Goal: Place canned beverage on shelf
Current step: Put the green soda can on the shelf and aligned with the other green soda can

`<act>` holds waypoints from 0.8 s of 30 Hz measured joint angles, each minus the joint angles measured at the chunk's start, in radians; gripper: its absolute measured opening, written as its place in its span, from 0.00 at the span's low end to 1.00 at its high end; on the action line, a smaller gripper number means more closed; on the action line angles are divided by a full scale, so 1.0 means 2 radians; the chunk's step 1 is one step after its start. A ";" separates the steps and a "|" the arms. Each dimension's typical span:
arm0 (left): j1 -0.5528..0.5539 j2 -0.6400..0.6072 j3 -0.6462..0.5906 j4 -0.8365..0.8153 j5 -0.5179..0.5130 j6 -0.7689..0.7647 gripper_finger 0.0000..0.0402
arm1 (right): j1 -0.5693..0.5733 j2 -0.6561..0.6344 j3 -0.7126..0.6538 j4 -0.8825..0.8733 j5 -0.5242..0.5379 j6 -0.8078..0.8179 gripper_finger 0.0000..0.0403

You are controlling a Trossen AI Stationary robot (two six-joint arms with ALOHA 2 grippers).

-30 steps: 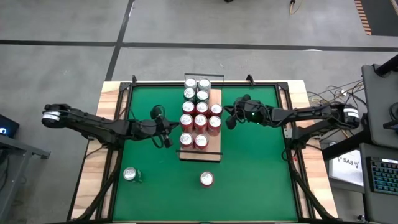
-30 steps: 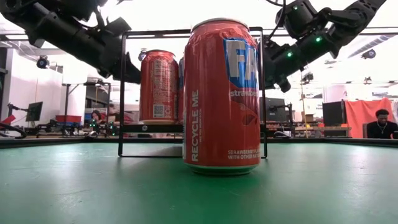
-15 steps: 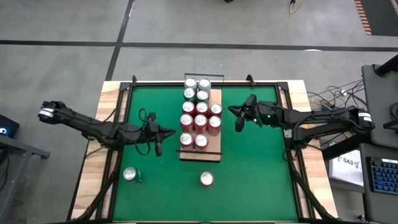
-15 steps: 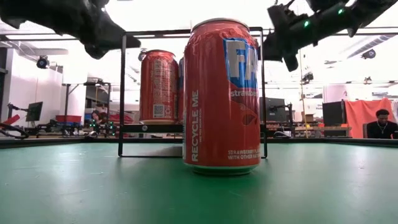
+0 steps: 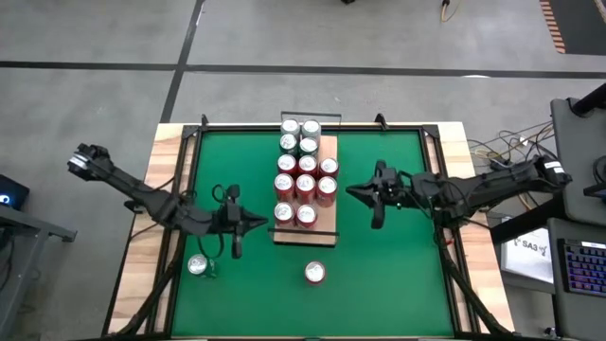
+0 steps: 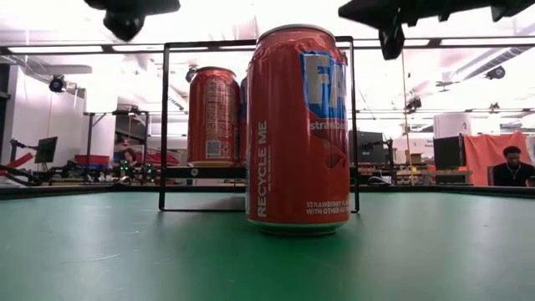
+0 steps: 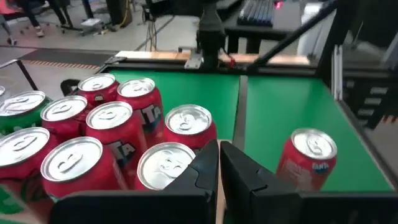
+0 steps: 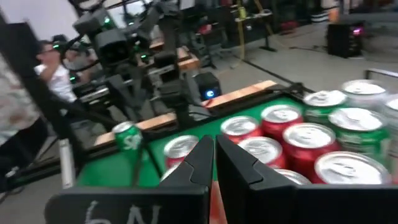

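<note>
While a red can (image 5: 315, 273) stands alone on the green mat (image 5: 379, 265) just off the near end of the shelf (image 5: 306, 235), a green can (image 5: 199, 266) stands well apart near the mat's left edge. Red and green cans crowd the shelf in rows. Left claw (image 5: 236, 248) hangs closed and empty beside the shelf's left edge; right claw (image 5: 378, 220) hangs closed and empty off its right edge. Pale wooden table (image 5: 142, 265) borders the mat.
</note>
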 joint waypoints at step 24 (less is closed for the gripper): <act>-0.119 0.227 0.336 -0.652 0.284 -0.494 0.03 | 0.083 0.119 0.224 -0.287 0.000 -0.011 0.02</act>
